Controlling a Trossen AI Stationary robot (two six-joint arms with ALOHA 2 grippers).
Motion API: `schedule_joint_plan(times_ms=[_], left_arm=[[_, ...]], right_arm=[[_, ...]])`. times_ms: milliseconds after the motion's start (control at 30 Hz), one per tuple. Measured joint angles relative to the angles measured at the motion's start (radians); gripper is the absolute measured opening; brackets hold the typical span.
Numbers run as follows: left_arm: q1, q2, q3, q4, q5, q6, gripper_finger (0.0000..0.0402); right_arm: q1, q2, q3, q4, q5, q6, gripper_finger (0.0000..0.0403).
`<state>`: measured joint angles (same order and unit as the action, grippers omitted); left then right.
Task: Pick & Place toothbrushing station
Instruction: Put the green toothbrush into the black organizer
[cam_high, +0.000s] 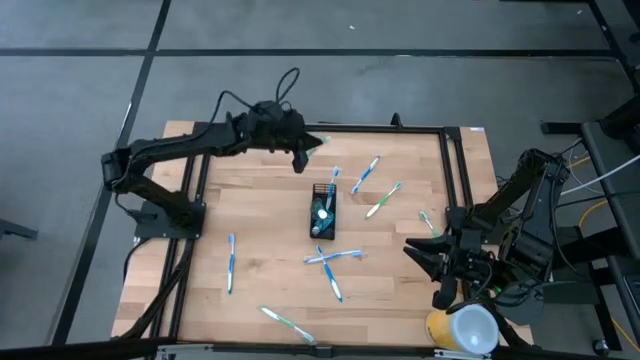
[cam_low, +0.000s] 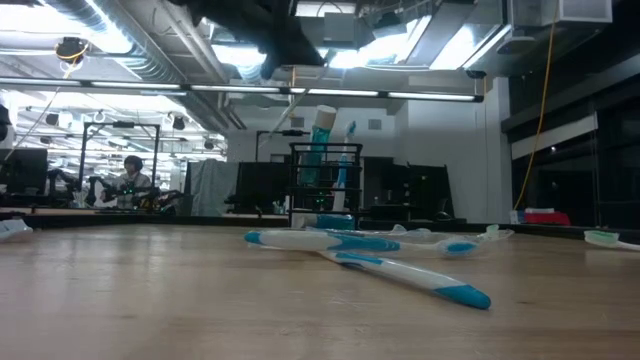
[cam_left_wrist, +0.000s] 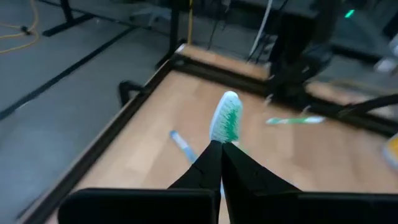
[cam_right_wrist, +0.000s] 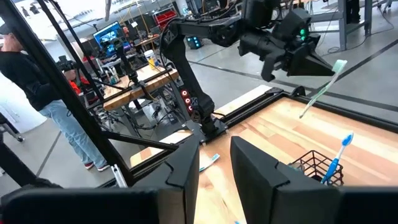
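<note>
One left arm reaches over, fingers (cam_left_wrist: 222, 163) pinching a seemingly green-white toothbrush (cam_left_wrist: 226, 118).

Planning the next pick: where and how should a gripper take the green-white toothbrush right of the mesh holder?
Grip the green-white toothbrush at mid-handle, coming straight down with jaws across it: it lies flat, slim, diagonal on the table, apart from other things.

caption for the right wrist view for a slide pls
Left end effector holds a green-white toothbrush above the black mesh holder, which has one blue toothbrush inside.
</note>
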<state>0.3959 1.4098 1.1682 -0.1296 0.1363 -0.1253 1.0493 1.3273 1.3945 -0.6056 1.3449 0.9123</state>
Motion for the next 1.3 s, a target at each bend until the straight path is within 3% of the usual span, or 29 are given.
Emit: schedule_joint_plan(times_ms=[200, 400, 700, 900, 1300], left_arm=[[-0.124, -0.063, -0.134, 0.206, -0.099, -0.163, 0.0001], [-0.272, -0.132, -0.228, 0.374, -0.254, -0.226, 0.0001], [-0.491, -0.151, -0.359, 0.689, -0.554, -0.215, 0.0001], [-0.607, -0.143, -0.433, 0.809, -0.723, -0.166, 0.0001], [-0.649, 0.101, -0.496, 1.135, -0.701, -0.023, 0.0001]], right_arm=[[0.018, 0.000, 0.000, 0.000, -0.001, 0.000, 0.0096], [0.034, 0.000, 0.000, 0.000, 0.006, -0.001, 0.0096], [0.034, 0.000, 0.000, 0.000, 0.001, -0.008, 0.0096], [0.034, 0.000, 0.000, 0.000, -0.002, -0.007, 0.0096], [0.034, 0.000, 0.000, 0.003, -0.079, 0.019, 0.0096]])
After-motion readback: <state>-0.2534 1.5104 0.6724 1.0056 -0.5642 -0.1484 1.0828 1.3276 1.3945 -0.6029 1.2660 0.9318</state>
